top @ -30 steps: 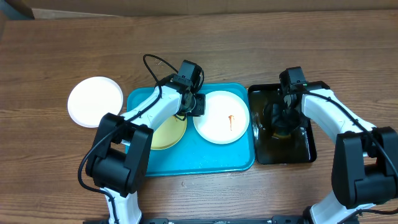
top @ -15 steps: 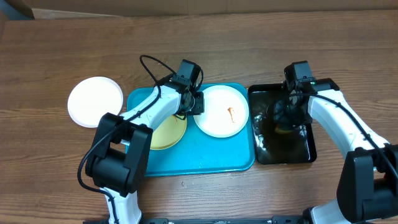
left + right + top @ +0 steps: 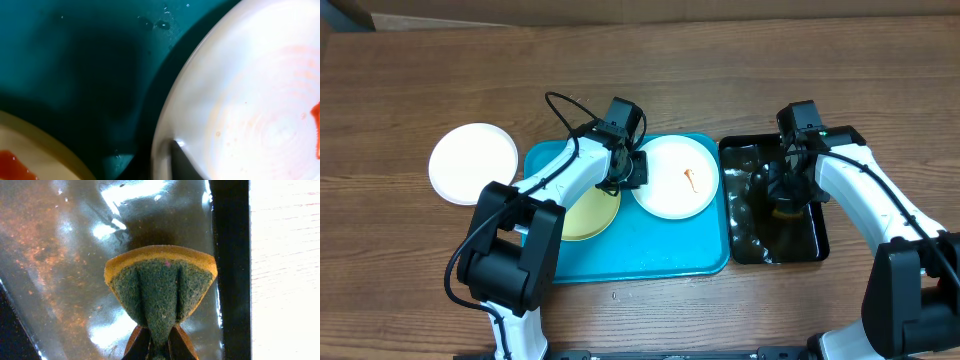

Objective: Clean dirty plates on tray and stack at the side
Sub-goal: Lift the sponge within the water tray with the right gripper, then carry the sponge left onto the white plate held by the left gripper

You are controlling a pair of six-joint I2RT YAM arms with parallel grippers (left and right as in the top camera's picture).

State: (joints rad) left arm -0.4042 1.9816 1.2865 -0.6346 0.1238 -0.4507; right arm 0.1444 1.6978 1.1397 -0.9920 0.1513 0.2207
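Note:
The turquoise tray (image 3: pixel 650 255) carries a pale yellow plate (image 3: pixel 582 215) with a red smear and a white plate (image 3: pixel 677 180) with an orange smear. My left gripper (image 3: pixel 635 168) is shut on the white plate's left rim; in the left wrist view one finger (image 3: pixel 182 162) lies on the plate (image 3: pixel 240 100), and the yellow plate (image 3: pixel 25 150) shows at lower left. A second white plate (image 3: pixel 473 163) sits on the table, left of the tray. My right gripper (image 3: pixel 159 342) is shut on a green-and-yellow sponge (image 3: pixel 160 282) over the black tray (image 3: pixel 810 245).
The black tray (image 3: pixel 229 255) holds shallow, glistening water and stands just right of the turquoise tray. Bare wooden table (image 3: pixel 720 80) lies behind and in front of both trays. A cardboard edge (image 3: pixel 450 20) runs along the far side.
The white plate on the tray has shifted a little toward the far rim in my left gripper, whose jaws have closed further. My right gripper has moved the sponge slightly right inside the black tray.

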